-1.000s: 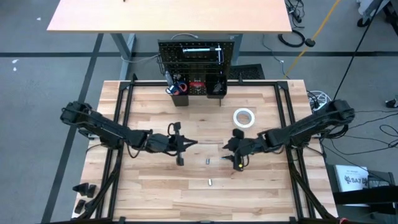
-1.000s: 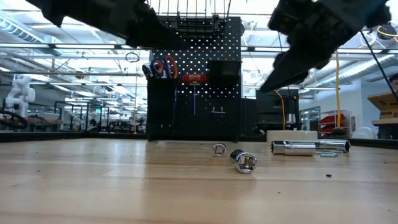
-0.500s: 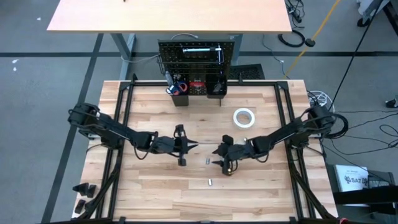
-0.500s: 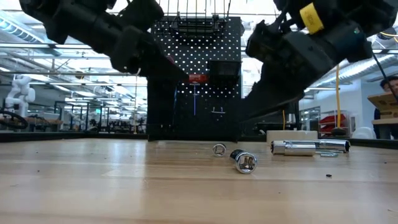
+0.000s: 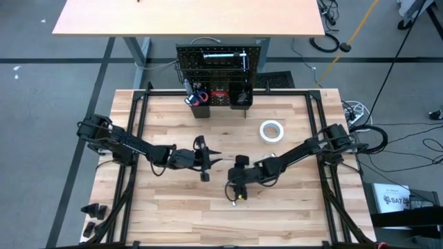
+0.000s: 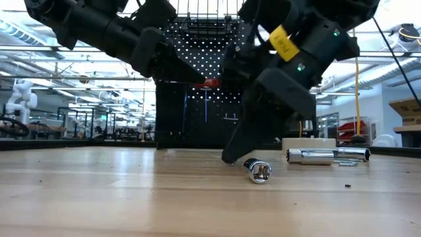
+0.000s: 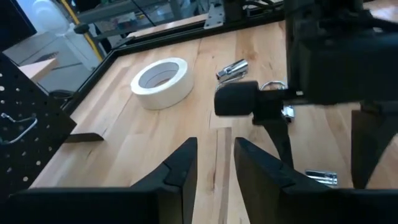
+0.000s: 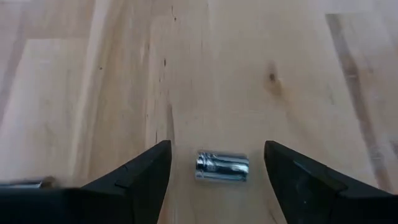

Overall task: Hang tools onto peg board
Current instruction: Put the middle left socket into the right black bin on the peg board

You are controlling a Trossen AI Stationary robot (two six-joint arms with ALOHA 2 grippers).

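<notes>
Nearest the table's front edge, a small silver socket [image 5: 234, 203] lies loose on the wood, nothing touching it. Just behind it the right gripper [image 5: 237, 191] hangs low over the tabletop [image 5: 291, 214], fingers spread wide, and between those two dark fingers [image 8: 134, 180] a second short silver socket [image 8: 222, 167] lies on its side, bracketed but not pinched; neither finger touches it. From table height the same gripper [image 6: 231, 157] reaches down almost to the wood, with a shiny socket [image 6: 259, 171] just beside its tip.

A little farther back and to its left sits the left gripper [image 5: 210, 160], carried level above the table, its fingers [image 7: 177, 177] parted by a narrow gap and holding nothing. It points across toward the right arm's dark wrist [image 7: 336, 56].

Farther on, the white tape roll [image 5: 271, 131] lies flat on the table, well apart from both grippers. The left wrist view picks it up too [image 7: 160, 81], with a silver ratchet piece [image 7: 232, 68] near it.

At the far edge stands the peg board [image 5: 220, 61], upright, with orange-handled scissors [image 5: 196, 96] tucked in a lower bin and a red-handled tool [image 5: 219, 93] beside them.
</notes>
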